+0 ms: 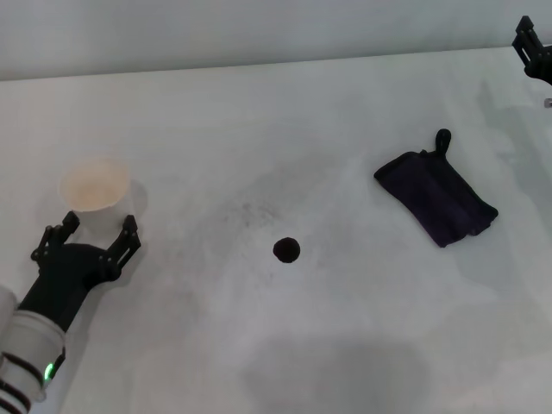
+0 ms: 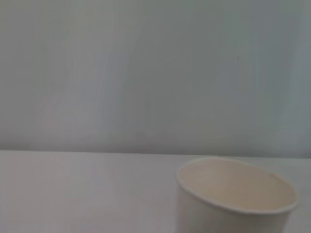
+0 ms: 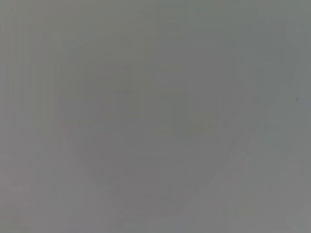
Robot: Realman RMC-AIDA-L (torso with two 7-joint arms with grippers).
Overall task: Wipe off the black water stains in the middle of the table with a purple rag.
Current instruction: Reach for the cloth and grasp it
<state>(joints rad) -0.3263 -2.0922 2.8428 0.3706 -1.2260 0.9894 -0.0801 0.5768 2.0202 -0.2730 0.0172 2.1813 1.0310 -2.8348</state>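
Purple rag (image 1: 436, 197), folded with corner loop, lies untouched; left claw (image 1: 97, 233) spread in front of round paper cup (image 1: 95, 186).

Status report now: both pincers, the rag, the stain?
Left pincer open around paper cup. Right pincer at far right edge. Purple rag lies untouched, black stain unwiped on table.

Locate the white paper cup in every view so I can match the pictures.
Head view: the white paper cup stands at the left on the table, just beyond the open left gripper.
Left wrist view: the cup fills the lower right corner.
Right wrist view: not in it; only blank grey.
Shared landmark: the cup's round rim.
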